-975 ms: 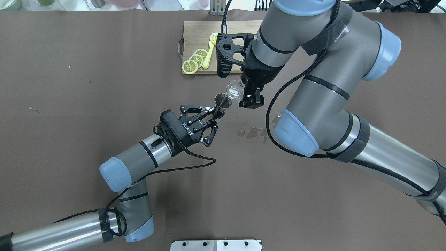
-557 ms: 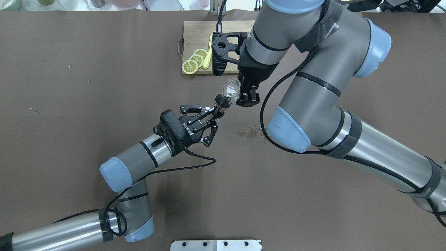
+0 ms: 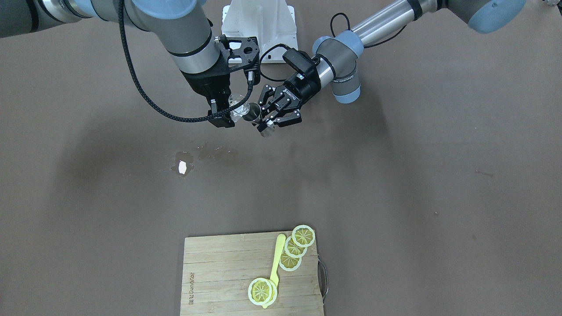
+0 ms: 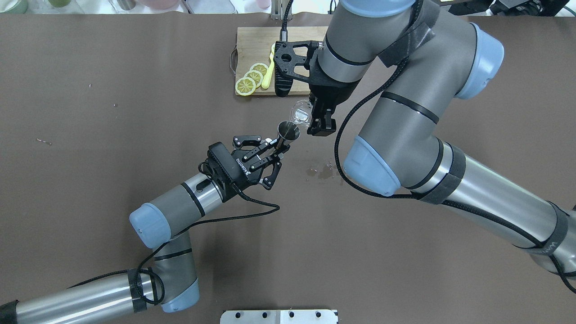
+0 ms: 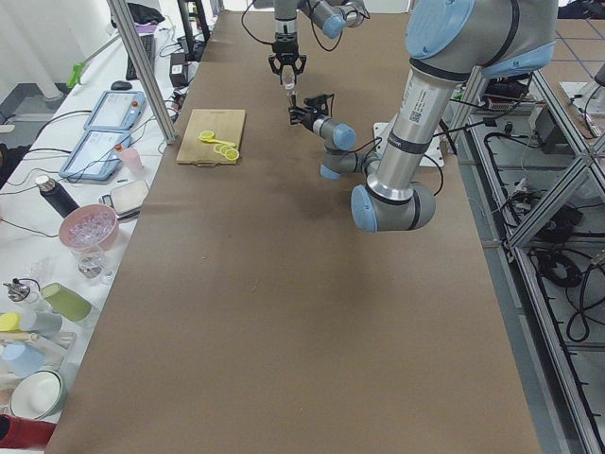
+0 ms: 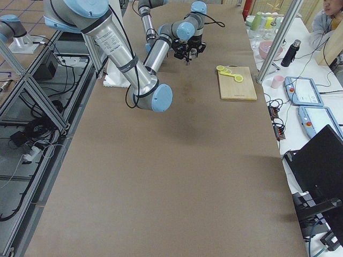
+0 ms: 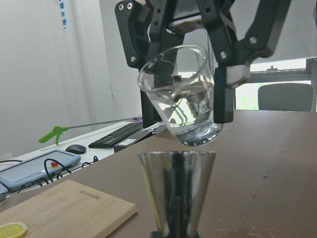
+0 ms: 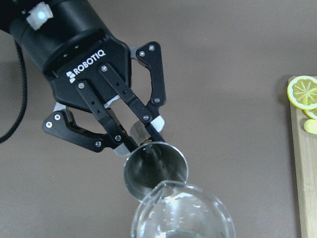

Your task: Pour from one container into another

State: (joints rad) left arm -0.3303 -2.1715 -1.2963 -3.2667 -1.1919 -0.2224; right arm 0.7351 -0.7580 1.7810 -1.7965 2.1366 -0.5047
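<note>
Since the earlier frame, the one glass cup (image 4: 300, 111) had drawn back slightly toward the far side, away from the single steel jigger (image 4: 288, 131), which had kept its place. From the left, the left hand (image 4: 280, 143) was clamped on the jigger's narrow waist and held it upright above the counter (image 4: 90, 202). Just right of it, the cup hung tilted over the jigger's rim without touching it, clear liquid pooled in its bottom. The right hand (image 4: 315, 119) was closed on the cup's sides. One wet patch (image 4: 320, 172) lay on the counter further right and nearer. At the far edge, one cutting board (image 3: 219, 263) carried four lemon slices (image 3: 303, 235) and one yellow utensil (image 3: 276, 259).
</note>
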